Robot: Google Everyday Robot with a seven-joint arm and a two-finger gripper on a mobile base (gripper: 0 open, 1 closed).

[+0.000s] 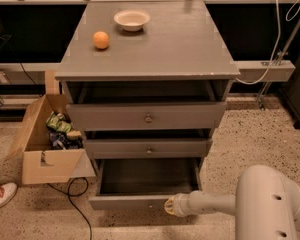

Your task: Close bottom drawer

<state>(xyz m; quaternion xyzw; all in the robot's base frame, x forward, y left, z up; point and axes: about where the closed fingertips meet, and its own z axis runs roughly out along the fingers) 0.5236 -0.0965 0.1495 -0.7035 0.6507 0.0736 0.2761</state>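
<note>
The bottom drawer (125, 202) is the lowest of three in the grey cabinet (150, 49). It stands pulled far out, its empty inside showing and its slim front panel near the lower edge of the camera view. My gripper (168, 205) reaches in from the right on a white arm and sits against the right part of that front panel. The middle drawer (147, 148) and the top drawer (147, 116) stand slightly pulled out.
An orange (101, 39) and a white bowl (132, 19) sit on the cabinet top. An open cardboard box (45, 144) with packets stands on the floor at the left, with a black cable (75, 204) beside it. A shoe (1, 194) lies at the far left.
</note>
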